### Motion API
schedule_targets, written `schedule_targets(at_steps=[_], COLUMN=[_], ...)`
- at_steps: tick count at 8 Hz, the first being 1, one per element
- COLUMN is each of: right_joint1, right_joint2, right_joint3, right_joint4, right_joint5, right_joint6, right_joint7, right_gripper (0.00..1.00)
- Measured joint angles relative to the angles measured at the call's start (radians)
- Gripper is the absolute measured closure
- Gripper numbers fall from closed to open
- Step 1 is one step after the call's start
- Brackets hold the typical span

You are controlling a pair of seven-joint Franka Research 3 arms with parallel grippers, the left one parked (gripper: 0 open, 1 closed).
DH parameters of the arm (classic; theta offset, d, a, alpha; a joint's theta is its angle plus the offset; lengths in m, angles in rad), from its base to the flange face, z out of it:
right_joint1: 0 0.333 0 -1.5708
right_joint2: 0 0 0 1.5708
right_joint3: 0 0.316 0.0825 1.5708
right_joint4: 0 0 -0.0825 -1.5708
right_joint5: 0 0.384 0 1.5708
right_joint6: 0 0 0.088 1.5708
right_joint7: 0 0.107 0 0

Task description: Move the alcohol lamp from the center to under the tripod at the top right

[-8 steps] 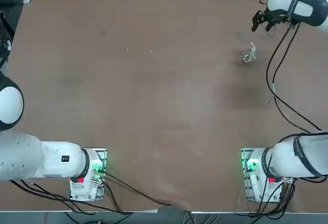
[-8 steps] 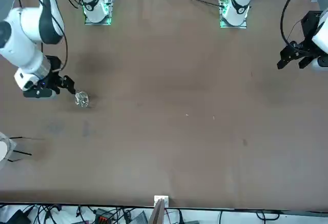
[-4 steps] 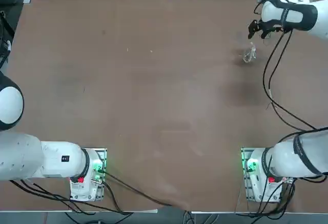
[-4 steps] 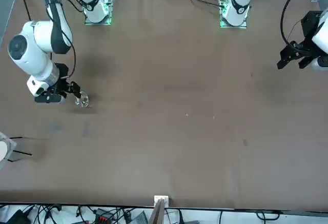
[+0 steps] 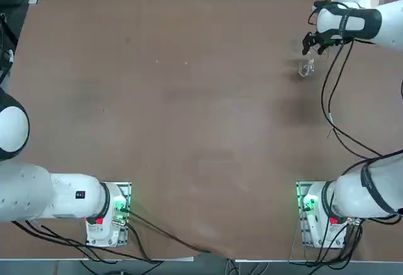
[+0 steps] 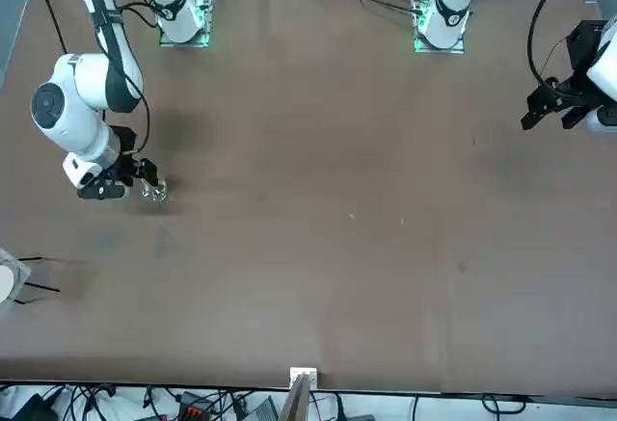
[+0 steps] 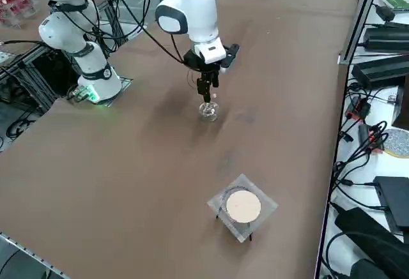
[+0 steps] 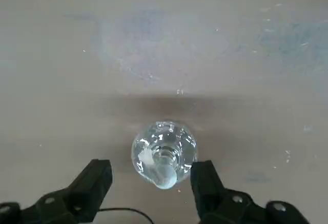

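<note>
We see the right claw, a black two-finger gripper [image 8: 151, 167], open wide at the end of the white-and-black right arm [image 5: 362, 23]. It points down at the alcohol lamp, a tiny clear glass vessel with a rounded body and a narrow, pale neck [image 8: 164, 155]. The lamp stands upright on the broad brown bench [image 5: 189, 117], in the part towards our right side and well apart from the arm's base. In the wrist view we see its glass body just by the fingertips, nearer one than the other; we cannot tell whether either finger touches it. The fingers have not closed round it.

The tripod, a small stand with thin dark legs and a round white disc on a square grey mesh [image 7: 243, 207], stands apart from the lamp, farther to our right and farther from the arm's base. We see nothing of the lamp beneath it. Thin black cables [image 5: 327, 102] hang in loops along the right arm, over the bench.
</note>
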Motion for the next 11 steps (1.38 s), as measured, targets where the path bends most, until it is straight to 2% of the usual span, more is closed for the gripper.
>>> schedule_targets(at_steps=[1, 3, 9, 10, 11], right_joint1=[0.000, -0.004, -0.008, -0.008, -0.008], right_joint2=[0.009, 0.024, 0.051, 0.054, 0.058], right_joint3=[0.000, -0.003, -0.003, -0.003, -0.003], right_joint4=[0.000, 0.000, 0.000, 0.000, 0.000], right_joint5=[0.000, 0.000, 0.000, 0.000, 0.000], right_joint6=[0.000, 0.001, 0.002, 0.002, 0.002], right_joint7=[0.000, 0.000, 0.000, 0.000, 0.000], right_gripper=[0.08, 0.17, 0.27, 0.31, 0.39])
